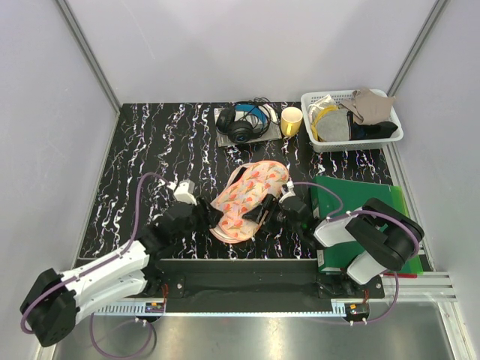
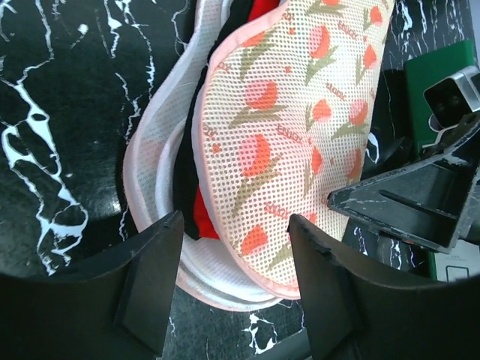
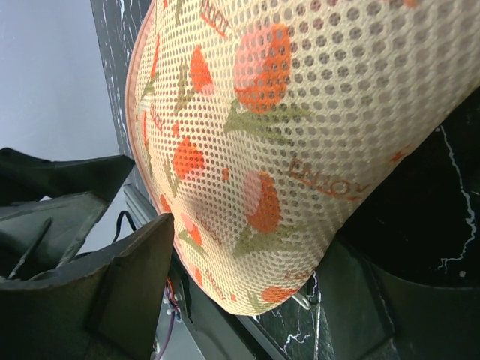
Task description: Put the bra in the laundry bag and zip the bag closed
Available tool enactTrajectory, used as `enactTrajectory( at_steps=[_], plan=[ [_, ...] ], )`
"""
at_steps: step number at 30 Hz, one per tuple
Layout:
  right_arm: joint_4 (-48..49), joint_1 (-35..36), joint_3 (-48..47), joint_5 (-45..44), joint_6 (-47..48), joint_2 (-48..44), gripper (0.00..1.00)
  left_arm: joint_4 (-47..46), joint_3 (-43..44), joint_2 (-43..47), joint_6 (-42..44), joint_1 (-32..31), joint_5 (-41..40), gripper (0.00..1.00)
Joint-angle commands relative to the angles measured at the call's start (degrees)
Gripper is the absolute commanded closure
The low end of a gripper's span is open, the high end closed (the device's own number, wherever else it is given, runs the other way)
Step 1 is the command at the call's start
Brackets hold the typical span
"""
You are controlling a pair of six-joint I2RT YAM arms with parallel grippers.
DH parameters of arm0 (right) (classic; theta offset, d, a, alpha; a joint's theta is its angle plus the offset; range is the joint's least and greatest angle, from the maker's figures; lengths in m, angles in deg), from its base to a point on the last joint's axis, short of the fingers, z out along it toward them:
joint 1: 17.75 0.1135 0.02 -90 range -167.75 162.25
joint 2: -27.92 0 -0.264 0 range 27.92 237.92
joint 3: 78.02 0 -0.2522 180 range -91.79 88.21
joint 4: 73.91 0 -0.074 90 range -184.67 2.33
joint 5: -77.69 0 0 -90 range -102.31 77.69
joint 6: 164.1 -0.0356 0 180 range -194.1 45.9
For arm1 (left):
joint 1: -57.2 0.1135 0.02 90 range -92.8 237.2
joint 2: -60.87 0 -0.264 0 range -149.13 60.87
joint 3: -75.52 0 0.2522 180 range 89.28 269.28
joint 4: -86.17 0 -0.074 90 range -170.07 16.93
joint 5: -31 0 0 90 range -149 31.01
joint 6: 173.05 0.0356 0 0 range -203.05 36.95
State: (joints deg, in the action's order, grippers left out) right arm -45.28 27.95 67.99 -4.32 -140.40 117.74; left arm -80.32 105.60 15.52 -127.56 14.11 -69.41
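The laundry bag (image 1: 251, 191) lies mid-table, a peach mesh pouch with a tulip print. In the left wrist view its printed top flap (image 2: 300, 135) is lifted off the white lower shell (image 2: 154, 187). The red bra (image 2: 204, 217) with black trim shows in the gap between them. My left gripper (image 2: 236, 259) is open, with the bag's near end lying between its fingers. My right gripper (image 3: 240, 292) is open at the bag's right side, and a bulging mesh lobe (image 3: 300, 127) sits between its fingers. From the left wrist its dark finger (image 2: 405, 202) shows beside the flap.
Black headphones (image 1: 241, 124) and a yellow cup (image 1: 291, 120) stand at the back. A white basket (image 1: 384, 136) with cloths is at the back right. A green board (image 1: 360, 196) lies under the right arm. Grey walls close in on three sides.
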Motion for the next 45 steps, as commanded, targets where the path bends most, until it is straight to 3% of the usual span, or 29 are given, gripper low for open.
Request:
enactTrajectory(
  at_steps=[1, 6, 9, 17, 23, 28, 39, 40, 43, 44, 45],
  plan=[
    [0.50, 0.63, 0.80, 1.77, 0.65, 0.70, 0.20, -5.90, 2.13, -6.14, 1.88, 0.64, 2.94, 0.41],
    [0.06, 0.54, 0.46, 2.12, 1.61, 0.88, 0.20, -7.39, 4.16, -12.56, 0.92, 2.74, 4.17, 0.49],
    [0.23, 0.54, 0.19, 2.47, 2.06, 1.76, 0.20, -7.66, 5.13, -12.93, 1.36, 3.19, 3.74, 0.60],
    [3.30, 0.54, -0.07, 4.05, 1.00, 5.10, 0.17, -5.82, 4.16, -11.09, 2.85, 4.07, 1.72, 1.00],
    [4.63, 0.63, -0.34, 5.81, -0.14, 5.63, 0.00, 0.34, 1.18, -6.44, -1.43, 4.42, -6.88, 1.00],
    [4.63, 0.63, -1.56, 6.77, 0.21, 6.41, 0.00, 1.93, -2.51, -3.26, -6.37, 4.59, -10.76, 1.00],
    [21.14, 0.54, -4.73, 9.76, -6.28, 20.21, 0.00, 2.70, -2.61, -4.76, -6.91, 5.21, -12.78, 1.00],
    [22.37, 0.54, -4.99, 9.85, -7.43, 21.96, 0.00, 4.63, -1.65, -4.32, -6.21, 5.21, -13.22, 0.97],
    [27.29, 0.63, -4.91, 9.33, -12.87, 23.64, 0.00, 8.51, -0.23, -0.11, -2.96, 5.21, -13.58, 0.64],
    [26.61, 0.63, -5.08, 8.28, -14.02, 23.30, 0.00, 9.04, -0.41, 3.38, -2.78, 5.12, -13.41, 0.49],
    [25.04, 0.80, -5.08, 7.49, -16.38, 21.90, 0.02, 9.48, -1.28, 5.25, -2.51, 5.04, -12.27, 0.45]
  ],
)
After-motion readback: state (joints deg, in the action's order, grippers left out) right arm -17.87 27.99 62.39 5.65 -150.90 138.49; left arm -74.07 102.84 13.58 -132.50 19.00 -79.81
